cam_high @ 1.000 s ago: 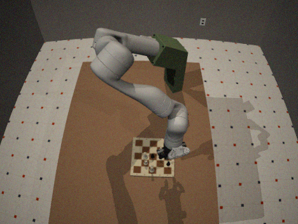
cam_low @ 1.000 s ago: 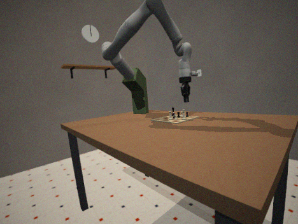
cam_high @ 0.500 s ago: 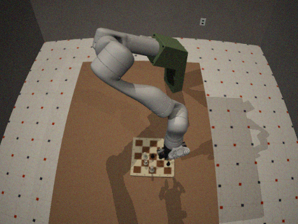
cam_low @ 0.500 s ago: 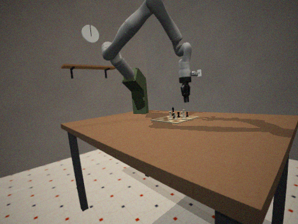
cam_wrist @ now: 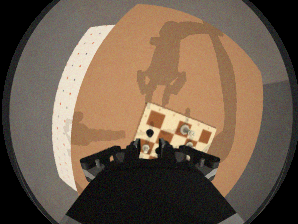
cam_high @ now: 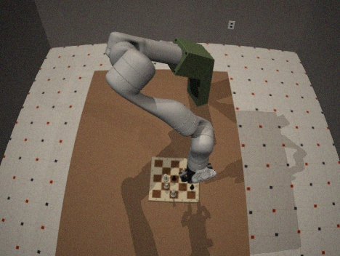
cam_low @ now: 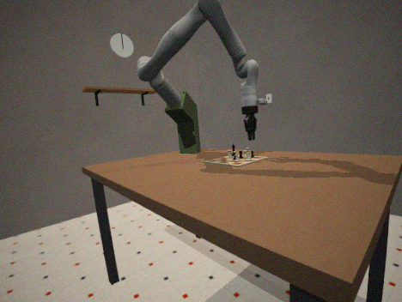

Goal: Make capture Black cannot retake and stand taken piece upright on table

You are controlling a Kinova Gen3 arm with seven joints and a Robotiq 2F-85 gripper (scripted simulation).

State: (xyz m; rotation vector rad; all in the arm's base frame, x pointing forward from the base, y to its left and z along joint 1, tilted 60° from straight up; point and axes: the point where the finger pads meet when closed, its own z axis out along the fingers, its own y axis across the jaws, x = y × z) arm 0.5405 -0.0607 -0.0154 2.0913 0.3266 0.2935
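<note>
Several pieces (cam_high: 173, 193) (cam_low: 247, 154) (cam_wrist: 185, 129), perhaps upright, on chessboard (cam_high: 150, 182) (cam_low: 240, 165) (cam_wrist: 198, 123)

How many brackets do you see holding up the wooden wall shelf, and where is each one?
2: one black bracket near the shelf's left end, the other farther right, beside the arm. The arm may hide another.

Board (cam_high: 150, 180) (cam_low: 220, 163) (cam_wrist: 173, 113): brown and cream checks, pale border. Table (cam_high: 105, 145) (cam_low: 240, 193) (cam_wrist: 115, 90): orange-brown. Floor (cam_high: 29, 171) (cam_low: 142, 240) (cam_wrist: 70, 75): off-white, dotted red and dark blue. Arm (cam_high: 174, 113) (cam_low: 176, 39): light grey. Its mount (cam_high: 197, 58) (cam_low: 191, 129) was green; wall (cam_high: 163, 22) (cam_low: 322, 86), grey.
</note>
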